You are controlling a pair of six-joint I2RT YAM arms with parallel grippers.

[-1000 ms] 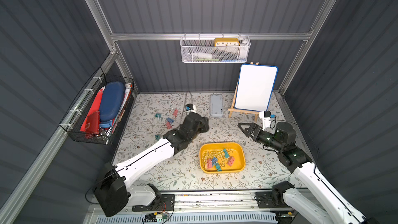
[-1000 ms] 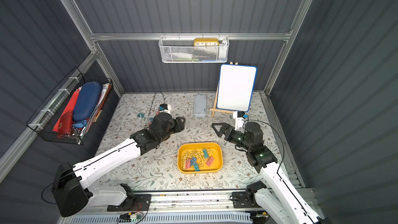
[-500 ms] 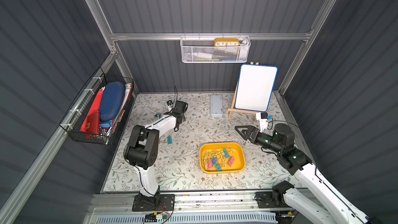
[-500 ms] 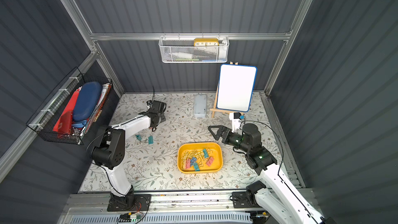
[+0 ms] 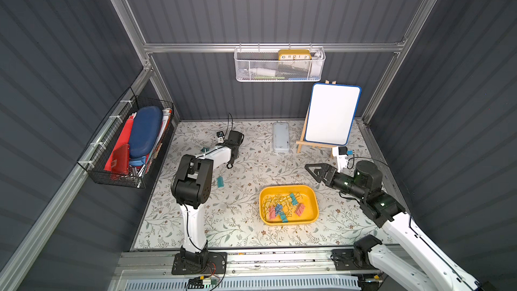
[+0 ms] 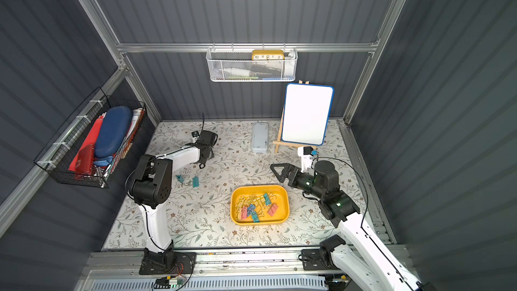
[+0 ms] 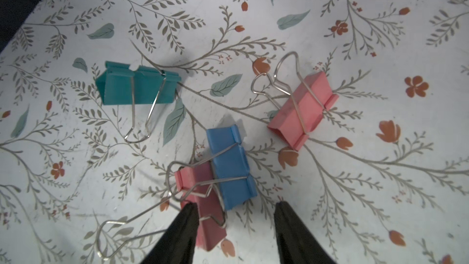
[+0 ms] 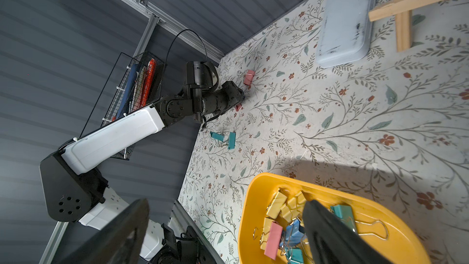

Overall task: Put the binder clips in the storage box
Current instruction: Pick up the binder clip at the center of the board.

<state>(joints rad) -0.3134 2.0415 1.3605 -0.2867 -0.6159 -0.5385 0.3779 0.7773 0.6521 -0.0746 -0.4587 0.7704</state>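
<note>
Binder clips (image 6: 253, 209) lie in the storage box (image 6: 281, 193). A pink clip (image 7: 212, 234) and a blue clip (image 7: 228, 166) sit at the left gripper (image 7: 234, 209), its fingers apart and gripping nothing. The right gripper (image 8: 227, 203) has its fingers spread wide.

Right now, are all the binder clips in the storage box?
No: in the left wrist view a teal clip, a blue clip and a pink clip lie on the floral mat.

The shallow yellow box (image 5: 288, 221) sat flat, holding a tangled heap of clips (image 5: 281, 209) in yellow, pink, blue and teal. Two teal clips (image 6: 195, 182) lay loose well to its left. Farther back lay a teal clip (image 7: 138, 87), a pink clip (image 7: 302, 109), and a blue clip (image 7: 231, 171) touching another pink one (image 7: 213, 232).
</note>
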